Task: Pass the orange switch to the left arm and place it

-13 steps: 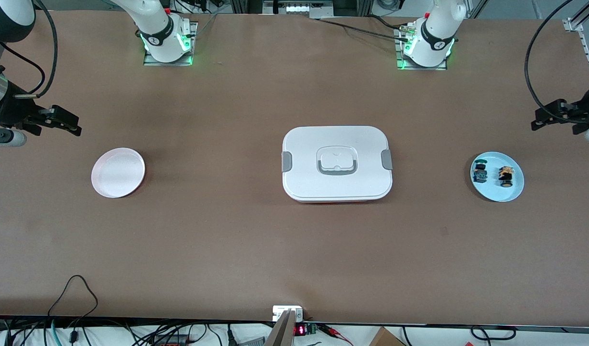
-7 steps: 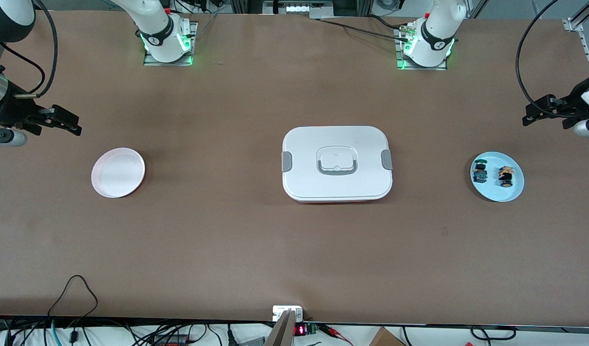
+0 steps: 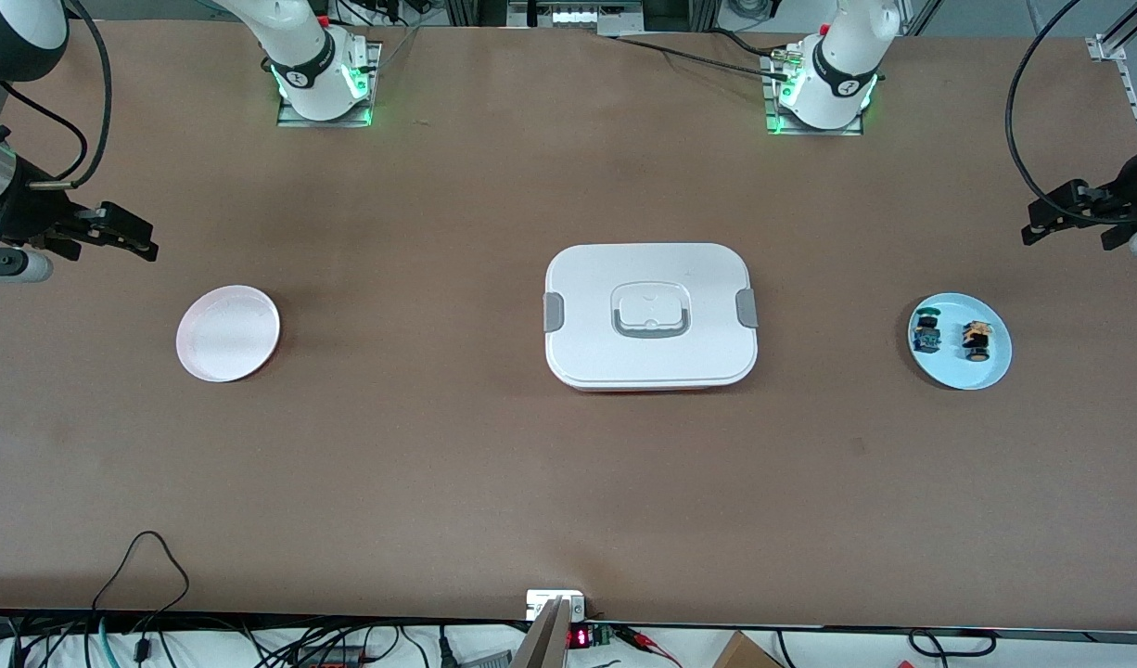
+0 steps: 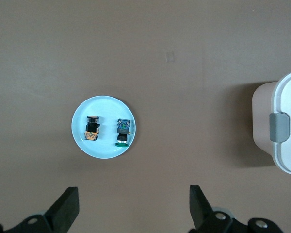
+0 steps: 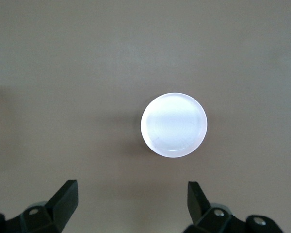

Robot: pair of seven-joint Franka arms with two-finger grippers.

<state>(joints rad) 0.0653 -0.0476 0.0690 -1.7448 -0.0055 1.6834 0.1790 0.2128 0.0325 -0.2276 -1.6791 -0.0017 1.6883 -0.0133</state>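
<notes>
The orange switch [image 3: 977,340] lies on a light blue plate [image 3: 954,373] at the left arm's end of the table, beside a similar component with blue and green parts [image 3: 926,334]. In the left wrist view the orange switch [image 4: 91,131] lies on that plate [image 4: 104,109]. My left gripper [image 3: 1032,232] hovers open and empty over the table beside the plate; its own view [image 4: 134,199] shows the jaws wide apart. My right gripper [image 3: 144,245] is open and empty over the table by a white plate [image 3: 227,333]. The box [image 3: 650,315] stands mid-table.
The white plate [image 5: 173,124] is empty and lies at the right arm's end of the table. The box's end with a grey clip shows in the left wrist view [image 4: 286,126]. The blue and green component [image 4: 122,132] lies next to the orange switch. Cables hang along the table's edges.
My left gripper shifted a little toward the box, then back toward the table's end. The right arm has not moved.
</notes>
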